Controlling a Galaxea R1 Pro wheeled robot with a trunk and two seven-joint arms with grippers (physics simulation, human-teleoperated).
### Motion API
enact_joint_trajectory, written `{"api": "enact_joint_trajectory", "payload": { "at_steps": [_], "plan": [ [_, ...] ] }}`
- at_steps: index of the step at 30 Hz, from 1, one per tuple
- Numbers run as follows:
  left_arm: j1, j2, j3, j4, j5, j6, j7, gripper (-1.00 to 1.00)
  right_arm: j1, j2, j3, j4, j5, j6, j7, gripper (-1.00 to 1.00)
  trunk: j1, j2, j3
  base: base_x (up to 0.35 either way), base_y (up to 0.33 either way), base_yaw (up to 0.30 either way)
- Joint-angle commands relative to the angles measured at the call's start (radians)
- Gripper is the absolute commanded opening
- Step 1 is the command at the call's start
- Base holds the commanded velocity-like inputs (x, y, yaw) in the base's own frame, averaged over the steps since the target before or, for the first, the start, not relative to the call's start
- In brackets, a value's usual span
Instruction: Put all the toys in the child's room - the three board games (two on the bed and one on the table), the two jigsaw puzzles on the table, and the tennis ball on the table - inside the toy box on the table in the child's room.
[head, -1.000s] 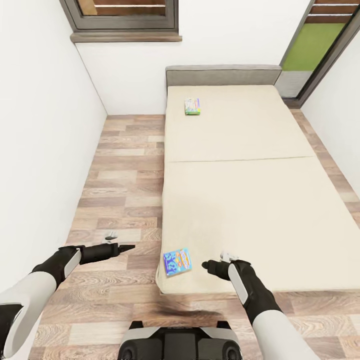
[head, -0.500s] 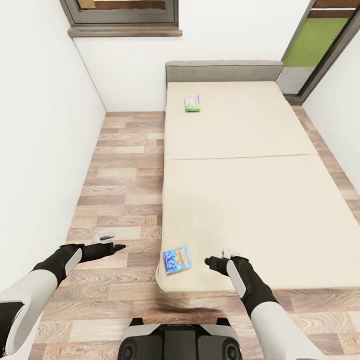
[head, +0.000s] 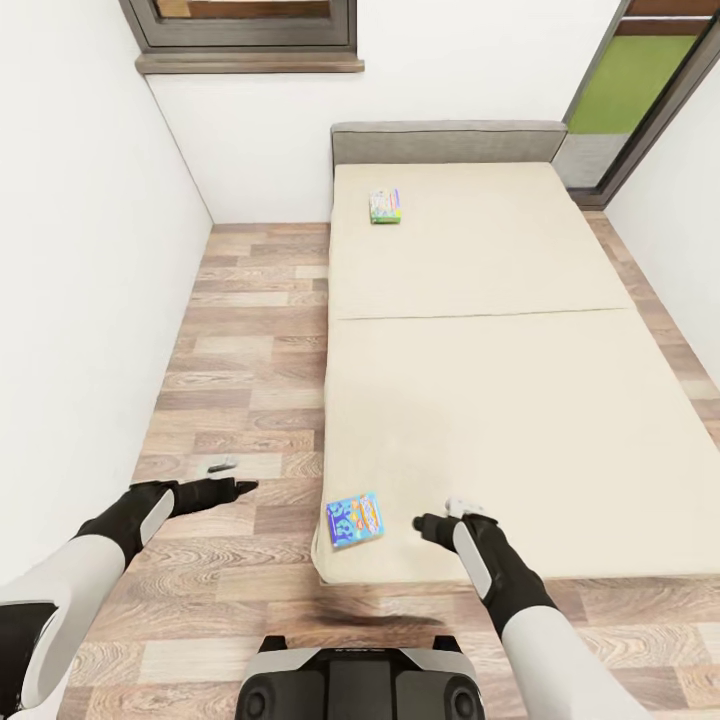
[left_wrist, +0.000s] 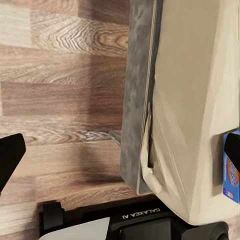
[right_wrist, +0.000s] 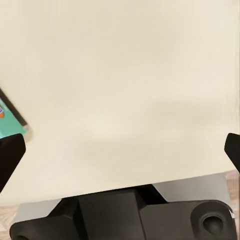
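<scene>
White forearms, black wrists and fingers (head: 236, 487), dark grey base (head: 360, 685) lettered "GALAXEA AI".

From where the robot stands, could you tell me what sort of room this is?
Most likely a small bedroom: a low bed with a grey headboard, wood-plank floor, and two board games lying on the mattress.

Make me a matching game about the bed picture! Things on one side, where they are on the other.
Things:
1. blue board game
2. pale board game
3. left pincer
4. right pincer

Places:
A. near the grey headboard
B. over the wood floor, beside the bed
C. at the near corner of the mattress
D. over the mattress, just right of the blue box

Pairs: 1-C, 2-A, 3-B, 4-D
</scene>
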Motion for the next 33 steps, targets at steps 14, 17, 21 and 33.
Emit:
{"api": "enact_joint_trajectory", "payload": {
  "at_steps": [14,17,21,33],
  "plan": [
    [0.000,0.000,-0.005,-0.021,0.007,0.009,-0.001,1.00,0.002,-0.008,-0.004,-0.001,-0.012,-0.008,-0.006,1.00,0.001,-0.002,-0.001,0.000,0.000,0.000],
    [0.000,0.000,-0.005,-0.022,0.007,0.009,-0.001,1.00,0.002,-0.007,-0.004,-0.001,-0.012,-0.006,-0.006,1.00,0.001,-0.002,-0.001,0.000,0.000,0.000],
    [0.000,0.000,-0.005,-0.022,0.007,0.009,-0.001,1.00,0.002,-0.006,-0.004,-0.001,-0.013,-0.002,-0.006,1.00,0.001,-0.002,-0.001,0.000,0.000,0.000],
    [0.000,0.000,-0.003,-0.022,0.008,0.009,-0.002,1.00,-0.009,0.007,-0.005,0.001,-0.013,0.002,-0.008,1.00,0.001,-0.002,-0.007,0.000,0.000,0.000]
  ]
}}
